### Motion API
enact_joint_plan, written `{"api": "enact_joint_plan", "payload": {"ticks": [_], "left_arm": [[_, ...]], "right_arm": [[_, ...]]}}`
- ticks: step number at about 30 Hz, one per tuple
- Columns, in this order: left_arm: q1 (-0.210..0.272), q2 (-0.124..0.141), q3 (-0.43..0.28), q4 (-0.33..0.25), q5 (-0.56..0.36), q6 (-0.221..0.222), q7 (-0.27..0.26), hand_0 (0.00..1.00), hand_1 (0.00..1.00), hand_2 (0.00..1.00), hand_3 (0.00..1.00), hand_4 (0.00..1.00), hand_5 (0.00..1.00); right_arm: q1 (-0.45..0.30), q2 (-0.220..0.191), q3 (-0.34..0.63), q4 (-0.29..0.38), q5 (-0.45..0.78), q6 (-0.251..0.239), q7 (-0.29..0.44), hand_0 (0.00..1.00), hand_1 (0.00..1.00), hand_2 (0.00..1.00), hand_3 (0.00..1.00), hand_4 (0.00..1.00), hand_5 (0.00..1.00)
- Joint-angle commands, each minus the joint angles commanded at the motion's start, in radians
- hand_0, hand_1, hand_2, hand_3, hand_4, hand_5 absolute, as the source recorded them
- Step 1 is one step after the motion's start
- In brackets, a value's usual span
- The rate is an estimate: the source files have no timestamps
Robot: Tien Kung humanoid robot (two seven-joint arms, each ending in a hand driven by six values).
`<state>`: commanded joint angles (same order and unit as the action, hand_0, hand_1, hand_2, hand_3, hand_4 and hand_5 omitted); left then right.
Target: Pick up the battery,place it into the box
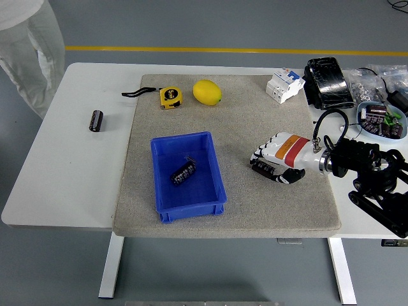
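Observation:
A dark cylindrical battery (183, 173) lies inside the blue box (167, 203) on the grey mat, tilted diagonally. A second black battery (95, 120) rests on the white table at the far left, off the mat. My right hand (271, 164), white with black fingers, hovers low over the mat to the right of the box, its fingers curled and holding a third black battery. The left arm is out of sight.
A yellow tape measure (169, 97) and a yellow lemon (207, 92) sit at the mat's far edge. A white breaker (284, 85), a black pack (327, 82) and a bowl of parts (380, 120) crowd the right. A person in white (25, 44) stands at the far left.

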<state>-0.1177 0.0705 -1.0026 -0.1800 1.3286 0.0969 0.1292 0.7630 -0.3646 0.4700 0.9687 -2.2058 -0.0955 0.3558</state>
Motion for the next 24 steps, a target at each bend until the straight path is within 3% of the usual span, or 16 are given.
{"api": "enact_joint_plan", "payload": {"ticks": [7,13,19,24], "left_arm": [[0.000,0.001,-0.001,0.000,0.003,-0.001,0.000,0.636,0.602,0.642,0.715,0.712,0.712],[0.001,0.003,-0.007,0.000,0.007,-0.001,-0.002,0.636,0.601,0.642,0.715,0.713,0.712],[0.002,0.002,-0.014,0.000,0.014,0.000,-0.001,0.637,0.600,0.642,0.715,0.714,0.716],[0.004,0.002,-0.013,0.000,0.014,0.000,-0.002,0.637,0.600,0.642,0.715,0.713,0.714]], "right_arm": [[-0.002,-0.009,0.020,0.019,0.006,0.006,0.002,0.592,0.538,0.577,0.556,0.544,0.026],[0.000,-0.027,0.068,0.079,0.016,0.019,0.000,0.592,0.536,0.575,0.553,0.546,0.036],[-0.011,-0.048,0.139,0.234,0.044,0.042,-0.002,0.595,0.535,0.571,0.555,0.547,0.037],[-0.001,-0.038,0.164,0.372,0.078,0.075,-0.010,0.609,0.543,0.578,0.559,0.566,0.047]]}}
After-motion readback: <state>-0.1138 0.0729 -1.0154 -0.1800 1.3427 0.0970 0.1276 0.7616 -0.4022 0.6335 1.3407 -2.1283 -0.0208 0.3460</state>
